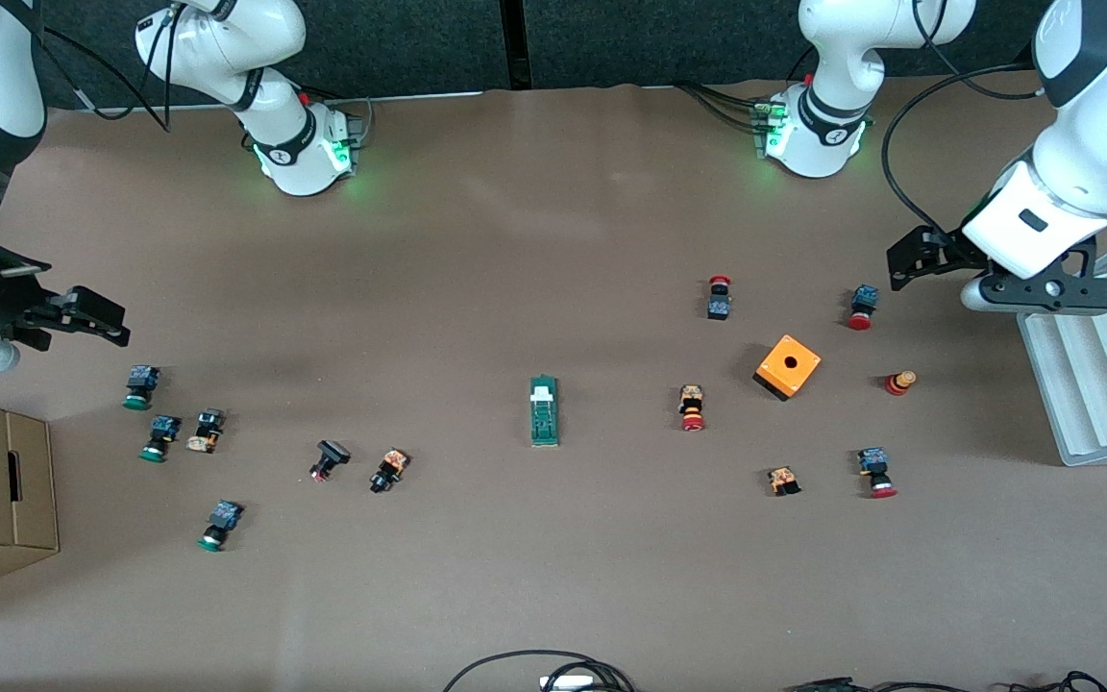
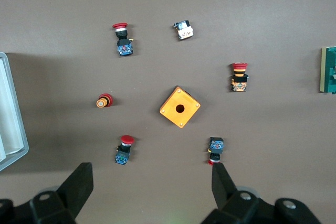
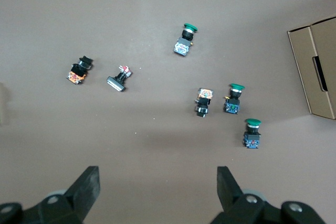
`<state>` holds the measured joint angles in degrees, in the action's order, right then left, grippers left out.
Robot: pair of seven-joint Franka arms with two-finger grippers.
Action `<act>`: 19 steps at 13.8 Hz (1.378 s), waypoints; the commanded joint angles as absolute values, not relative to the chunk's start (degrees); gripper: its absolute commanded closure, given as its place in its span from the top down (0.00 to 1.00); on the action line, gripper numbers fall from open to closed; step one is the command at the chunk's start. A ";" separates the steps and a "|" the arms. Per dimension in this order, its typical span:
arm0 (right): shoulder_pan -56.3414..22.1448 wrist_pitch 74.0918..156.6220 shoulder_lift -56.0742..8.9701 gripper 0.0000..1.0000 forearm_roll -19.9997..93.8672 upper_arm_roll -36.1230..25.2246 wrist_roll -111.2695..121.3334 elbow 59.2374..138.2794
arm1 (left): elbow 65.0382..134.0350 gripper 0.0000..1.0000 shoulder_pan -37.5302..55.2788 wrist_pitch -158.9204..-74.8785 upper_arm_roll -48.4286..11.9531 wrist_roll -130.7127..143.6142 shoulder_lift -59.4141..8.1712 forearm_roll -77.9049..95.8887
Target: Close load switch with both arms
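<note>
- Cables (image 1: 539,673) lie at the tabletop (image 1: 553,577) edge nearest the front camera, cut off by the frame.
- The load switch (image 1: 544,411) is a slim green block with a white tab at its end toward the bases, lying mid-tabletop, untouched; the left wrist view crops it.
- Left gripper (image 1: 909,259), fingers wide, hangs near the grey tray (image 1: 1092,384).
- Right gripper (image 1: 83,317), fingers wide, hangs over the green push-buttons (image 1: 140,384).

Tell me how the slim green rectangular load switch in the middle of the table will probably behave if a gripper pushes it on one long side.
The slim green rectangular load switch lies flat on its long face, so it would probably slide, not roll or tip. It looks like rigid plastic, likely stiff and light. A push near the end with the white tab may turn it on the smooth brown table covering.
</note>
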<state>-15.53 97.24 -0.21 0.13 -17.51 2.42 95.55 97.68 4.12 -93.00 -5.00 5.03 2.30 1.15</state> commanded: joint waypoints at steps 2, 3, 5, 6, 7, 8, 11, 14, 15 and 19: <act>-15.65 97.38 -0.44 1.00 0.79 -17.67 2.46 94.92 | 96.86 1.00 4.31 -92.11 -5.01 5.63 2.29 1.32; -15.64 97.47 -0.44 1.00 0.79 -17.58 2.46 94.83 | 96.86 1.00 4.31 -92.11 -5.01 5.63 2.29 1.32; -15.73 97.65 -0.44 1.00 0.79 -17.67 2.46 94.83 | 96.86 1.00 4.31 -92.11 -5.01 5.54 2.29 1.32; -15.73 97.73 -0.53 1.00 0.79 -17.67 2.46 94.83 | 96.86 1.00 4.31 -92.11 -5.01 5.54 2.29 1.32; -15.73 97.73 -0.53 1.00 0.88 -17.67 2.46 94.83 | 96.86 1.00 4.31 -92.11 -5.01 5.54 2.29 1.32; -15.82 97.82 -0.53 1.00 0.79 -17.58 2.46 94.83 | 96.86 1.00 4.31 -92.11 -5.01 5.54 2.29 1.23; -15.73 97.82 -0.53 1.00 0.79 -17.58 2.46 94.83 | 96.77 1.00 4.31 -92.11 -5.01 5.54 2.29 1.23; -15.73 97.82 -0.62 1.00 0.97 -17.58 2.73 94.83 | 96.77 1.00 4.31 -92.11 -5.01 5.62 2.20 1.23; -15.82 97.82 -0.70 1.00 0.97 -17.58 2.81 94.83 | 96.77 1.00 4.31 -92.11 -5.01 5.63 2.28 1.23; -15.73 97.82 -0.70 1.00 0.97 -17.58 2.81 94.83 | 96.94 1.00 4.39 -91.50 -5.10 7.02 2.37 2.02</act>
<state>-15.75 97.52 -0.21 0.13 -17.48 2.44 95.55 97.68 4.13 -92.88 -5.00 5.29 2.30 1.19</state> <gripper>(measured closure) 0.000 0.000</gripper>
